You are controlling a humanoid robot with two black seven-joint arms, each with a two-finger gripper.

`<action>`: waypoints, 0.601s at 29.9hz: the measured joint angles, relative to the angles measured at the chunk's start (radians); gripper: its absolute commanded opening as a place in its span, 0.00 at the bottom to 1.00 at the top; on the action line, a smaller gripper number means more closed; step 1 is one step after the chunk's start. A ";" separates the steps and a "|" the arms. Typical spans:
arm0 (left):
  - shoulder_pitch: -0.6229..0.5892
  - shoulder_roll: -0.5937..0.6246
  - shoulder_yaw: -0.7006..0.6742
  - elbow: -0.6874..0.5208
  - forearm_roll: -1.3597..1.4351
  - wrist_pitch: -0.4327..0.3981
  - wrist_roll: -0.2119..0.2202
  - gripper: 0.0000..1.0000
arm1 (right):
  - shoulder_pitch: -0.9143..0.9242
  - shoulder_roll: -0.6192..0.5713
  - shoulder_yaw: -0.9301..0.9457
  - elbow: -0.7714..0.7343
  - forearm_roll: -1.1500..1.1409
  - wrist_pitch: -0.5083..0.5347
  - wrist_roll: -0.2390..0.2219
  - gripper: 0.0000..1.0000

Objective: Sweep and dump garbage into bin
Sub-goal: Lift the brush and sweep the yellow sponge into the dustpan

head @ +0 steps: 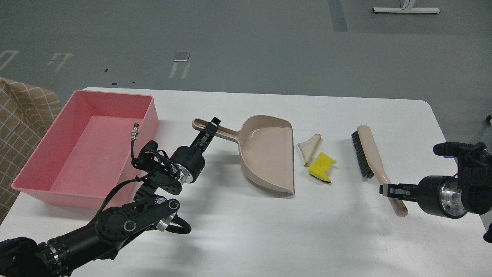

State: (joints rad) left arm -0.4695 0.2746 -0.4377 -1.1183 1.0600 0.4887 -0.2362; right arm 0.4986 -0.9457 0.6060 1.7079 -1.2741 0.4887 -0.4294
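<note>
my left gripper (212,127) closes on the beige plastic dustpan's long handle (219,132) and my right gripper (389,190) seems clamped on the beige hand brush (374,161), so the 2 garbage pieces (316,158) between them can go toward the pink rectangular plastic bin (150,115) at left.

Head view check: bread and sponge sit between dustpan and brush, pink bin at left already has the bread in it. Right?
Not quite. The head view shows the bin at left with no bread in it. The bread lies on the table beside the sponge, both between the dustpan and the brush, as you said.
</note>
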 measured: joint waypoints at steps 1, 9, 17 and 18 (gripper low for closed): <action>0.000 0.000 0.000 0.000 0.000 0.000 0.000 0.00 | 0.000 0.008 0.000 -0.001 0.000 0.000 0.000 0.00; -0.001 0.009 0.000 -0.008 0.000 0.000 0.000 0.00 | 0.000 0.070 0.000 -0.005 0.004 0.000 -0.008 0.00; -0.001 0.007 0.000 -0.010 0.000 0.000 0.000 0.00 | 0.000 0.116 0.002 -0.009 0.022 0.000 -0.009 0.00; -0.001 0.007 0.000 -0.011 0.000 0.000 0.000 0.00 | 0.001 0.123 0.003 -0.009 0.022 0.000 -0.009 0.00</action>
State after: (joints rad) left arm -0.4710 0.2815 -0.4374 -1.1296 1.0600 0.4887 -0.2363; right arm 0.4992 -0.8228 0.6089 1.6986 -1.2517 0.4886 -0.4388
